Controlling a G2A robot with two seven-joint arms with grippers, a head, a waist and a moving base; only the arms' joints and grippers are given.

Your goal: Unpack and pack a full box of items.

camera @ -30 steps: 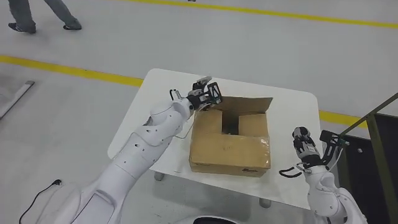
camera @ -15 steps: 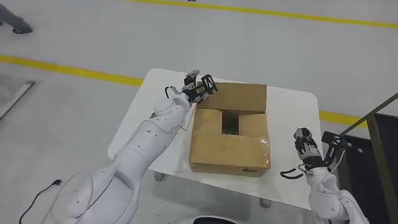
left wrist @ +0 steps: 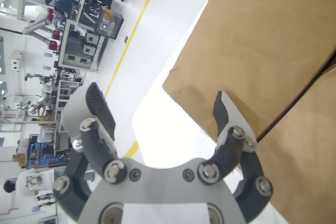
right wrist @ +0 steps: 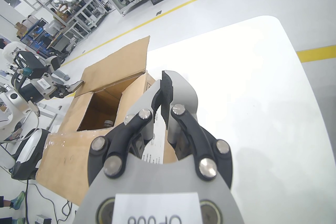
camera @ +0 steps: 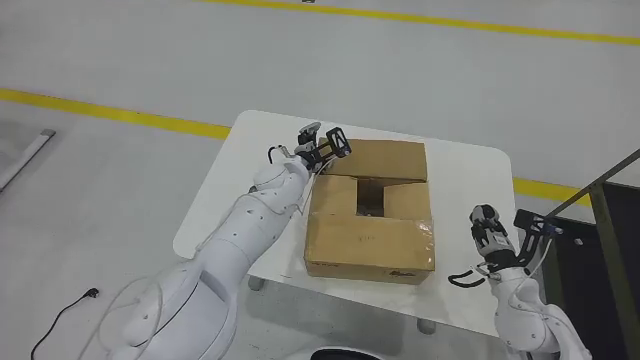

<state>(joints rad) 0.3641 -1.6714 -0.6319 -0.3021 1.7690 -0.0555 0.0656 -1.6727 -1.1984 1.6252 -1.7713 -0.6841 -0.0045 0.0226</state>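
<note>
Sitting near the middle of the white table (camera: pixel 470 175), the cardboard box (camera: pixel 368 262) had its near flap (camera: pixel 370 232) folded flat across the top and two side flaps (camera: pixel 335 196) turned inward with a dark gap between them. Its far flap (camera: pixel 380 159) stood up and leaned away from the opening. The left gripper (left wrist: pixel 155 93) was at that far flap's left corner with its fingers spread wide, one fingertip (left wrist: pixel 220 109) against the cardboard edge and the other out over the table. The right gripper (right wrist: pixel 166 78) was above bare tabletop just beside the box's right side, apart from it, its pads pressed together on nothing. Around the table lay pale floor crossed by yellow lines (camera: pixel 400 15)
</note>
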